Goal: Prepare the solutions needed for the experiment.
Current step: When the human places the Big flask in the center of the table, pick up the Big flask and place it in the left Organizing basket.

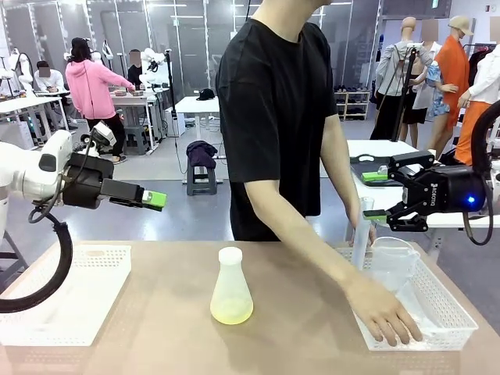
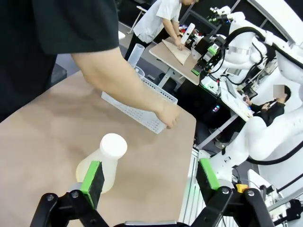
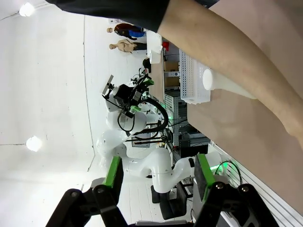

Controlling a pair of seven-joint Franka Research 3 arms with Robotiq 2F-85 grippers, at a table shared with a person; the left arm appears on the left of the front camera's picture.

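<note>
Left tool (image 2: 149,166) fingers stand as wide apart as they go, with nothing between them. Seen from the front, it hangs above the counter's (image 1: 156,344) left side, well apart from the flask (image 1: 231,293). The right tool (image 1: 373,195) is partly open and also empty, raised above the right-hand basket (image 1: 457,316).

The flask stands upright near the counter's middle, touching nothing else. It is frosted and translucent, with a wide base, a narrow neck and a white cap. A shallow layer of pale yellow-green solution (image 1: 232,314) lies at the bottom.

My main worry is tipping. With so little liquid the flask is probably light, so a finger clipping the neck could knock it over. In the left wrist view the flask sits towards 1 finger rather than centred between the 2, so a straight descent may strike it. The sloped, likely slick wall could also slide out of a low grip.

A second risk is the person's hand (image 1: 388,314) resting in that basket just beside the beaker (image 1: 392,262). A reach by the right tool could meet the forearm.
</note>
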